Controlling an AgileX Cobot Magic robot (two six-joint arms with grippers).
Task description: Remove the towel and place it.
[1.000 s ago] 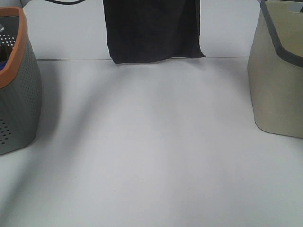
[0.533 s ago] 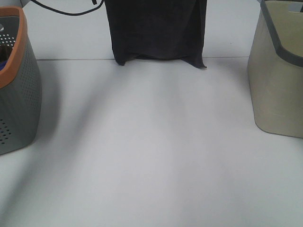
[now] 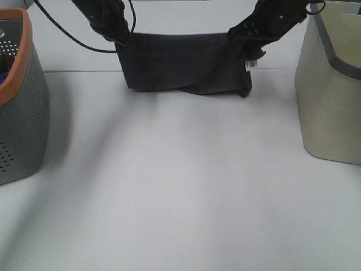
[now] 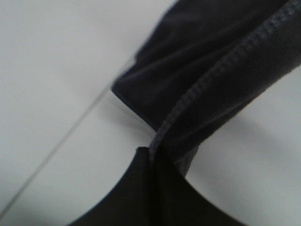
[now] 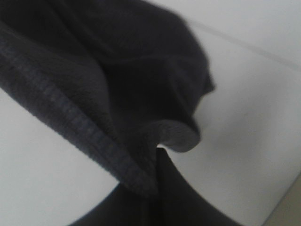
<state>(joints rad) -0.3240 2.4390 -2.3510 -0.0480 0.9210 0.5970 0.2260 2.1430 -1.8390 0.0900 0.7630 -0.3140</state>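
The dark navy towel (image 3: pixel 186 63) hangs stretched between my two grippers at the far middle of the table, and its lower edge is bunched on the surface. My left gripper (image 3: pixel 121 40) is shut on its left top corner. My right gripper (image 3: pixel 238 33) is shut on the right top corner, where a small white tag (image 3: pixel 249 65) dangles. In the left wrist view the stitched hem of the towel (image 4: pixel 221 70) runs down into the closed jaws of the left gripper (image 4: pixel 151 153). The right wrist view shows a fold of the towel (image 5: pixel 117 84) pinched in the right gripper (image 5: pixel 157 155).
A grey perforated basket with an orange rim (image 3: pixel 20 101) stands at the left edge. A beige bin with a grey rim (image 3: pixel 330 96) stands at the right edge. White tabletop (image 3: pixel 180 186) spreads between them, with a seam line (image 3: pixel 79 70) across the far side.
The towel has come down: before it hung high with only its lower part in view, now both grippers are in view and its bottom edge is folding onto the table.
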